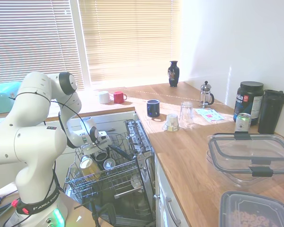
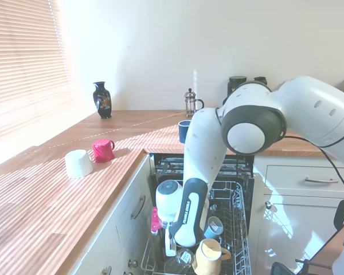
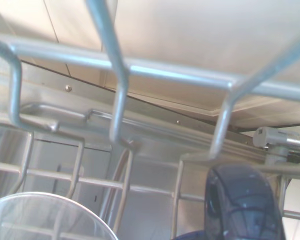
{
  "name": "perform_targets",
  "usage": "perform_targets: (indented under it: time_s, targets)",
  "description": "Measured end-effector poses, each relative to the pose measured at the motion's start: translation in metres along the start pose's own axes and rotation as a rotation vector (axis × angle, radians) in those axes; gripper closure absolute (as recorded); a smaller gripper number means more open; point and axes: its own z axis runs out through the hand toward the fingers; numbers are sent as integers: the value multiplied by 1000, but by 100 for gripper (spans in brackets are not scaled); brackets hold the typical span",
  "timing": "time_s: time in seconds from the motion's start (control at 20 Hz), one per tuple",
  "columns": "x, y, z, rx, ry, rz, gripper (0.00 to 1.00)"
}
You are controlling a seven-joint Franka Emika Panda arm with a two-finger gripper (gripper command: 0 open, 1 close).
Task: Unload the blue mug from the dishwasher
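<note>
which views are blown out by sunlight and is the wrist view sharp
First exterior view: window blinds glare to near white and hard sun streaks cross the worktop. Second exterior view: the left of the counter is washed out around the white cup. Wrist view: evenly lit, rack wires fairly crisp, the blue mug and glass rim soft.

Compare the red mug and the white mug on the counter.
The red mug is bright red and the white mug is plain white. The red mug shows a side handle; the white mug shows none. The red mug sits nearer the dishwasher than the white mug. Both are small, side by side on the wooden counter.
</note>
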Motion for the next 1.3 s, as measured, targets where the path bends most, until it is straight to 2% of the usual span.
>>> perform_targets:
  time_s: [1.3]
  targets:
    - [10,1,-1,-1,11,32,100]
